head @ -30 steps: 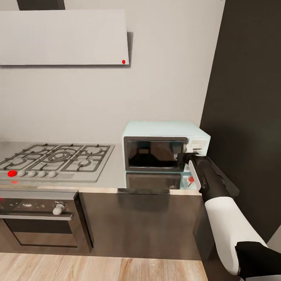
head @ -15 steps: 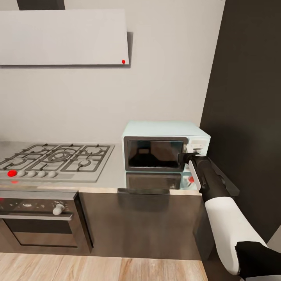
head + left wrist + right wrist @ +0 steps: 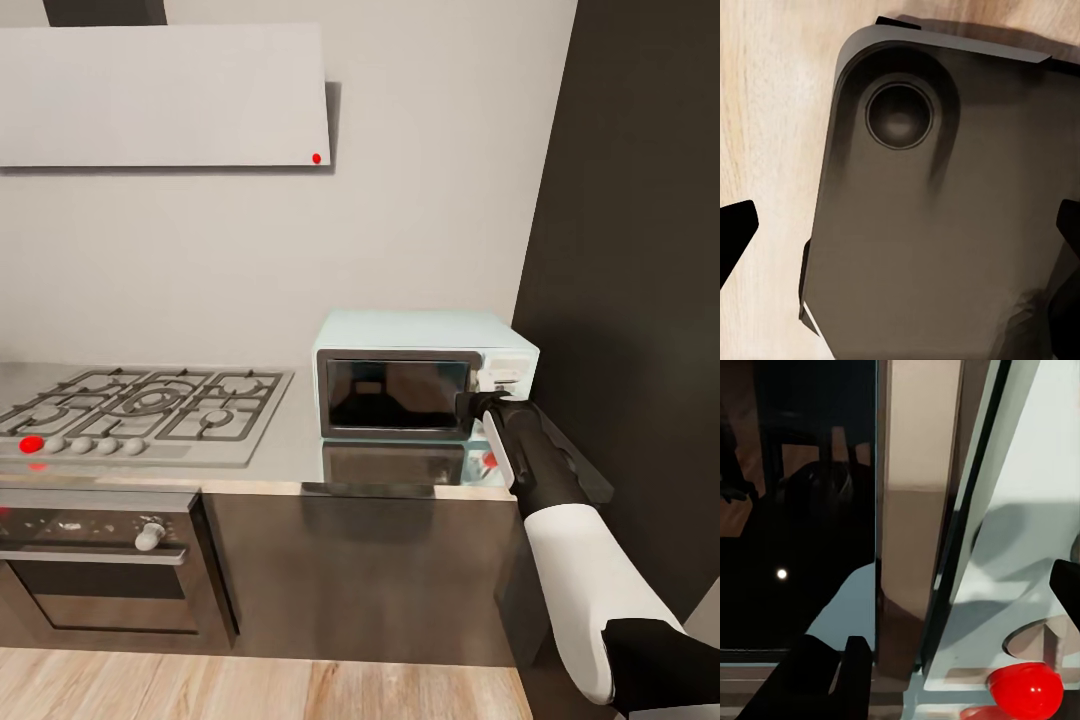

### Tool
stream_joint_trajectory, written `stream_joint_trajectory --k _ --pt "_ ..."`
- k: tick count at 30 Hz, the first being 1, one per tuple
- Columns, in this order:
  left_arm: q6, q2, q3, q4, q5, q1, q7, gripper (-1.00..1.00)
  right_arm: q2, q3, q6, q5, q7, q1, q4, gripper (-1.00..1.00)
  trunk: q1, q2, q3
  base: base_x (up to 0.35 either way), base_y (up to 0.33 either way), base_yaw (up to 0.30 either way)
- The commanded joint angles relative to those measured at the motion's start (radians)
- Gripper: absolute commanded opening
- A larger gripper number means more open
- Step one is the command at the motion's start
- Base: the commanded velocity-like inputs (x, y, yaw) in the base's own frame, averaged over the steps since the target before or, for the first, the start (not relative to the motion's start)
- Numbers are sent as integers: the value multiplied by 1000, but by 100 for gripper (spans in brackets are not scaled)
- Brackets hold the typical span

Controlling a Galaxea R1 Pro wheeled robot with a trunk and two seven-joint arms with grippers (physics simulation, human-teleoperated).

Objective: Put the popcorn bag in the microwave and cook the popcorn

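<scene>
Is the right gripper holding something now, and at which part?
Cannot be told: the right gripper is at the right edge of the pale mint-blue microwave's dark glass door, but a grasp is not visible.

Microwave (image 3: 420, 345): pale mint shell, matt, plastic-looking; door of dark glossy glass, mirror-like in the right wrist view.
Surface (image 3: 290, 440): smooth grey steel look, polished enough to reflect the microwave front.
Hob (image 3: 140, 405): brushed grey metal with matt grey grates.
Oven (image 3: 100, 575): dark glossy glass door, metallic trim.
Cabinet front (image 3: 360, 575): dark brown, satin sheen.
Floor (image 3: 250, 690): light wood, visible grain.
Wall (image 3: 430, 200): flat matt off-white.
Right arm (image 3: 575, 570): smooth white and black plastic-looking casing.
</scene>
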Motion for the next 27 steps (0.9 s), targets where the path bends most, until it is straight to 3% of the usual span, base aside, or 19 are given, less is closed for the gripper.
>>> stream_joint_trajectory --k 1,21,25,27 --pt "-2 0 0 0 5 0 0 100 0 1 0 -19 -1 0 -2 -100 1 0 -1 0 0 0" --pt "-3 0 0 0 5 0 0 100 0 1 0 -19 -1 0 2 -100 1 0 -1 -26 0 0" --pt "-3 0 0 0 5 0 0 100 0 1 0 -19 -1 0 2 -100 1 0 -1 -214 0 0" --pt "-3 0 2 -2 5 0 0 100 5 2 0 10 -5 0 0 -100 1 0 -1 0 0 0"
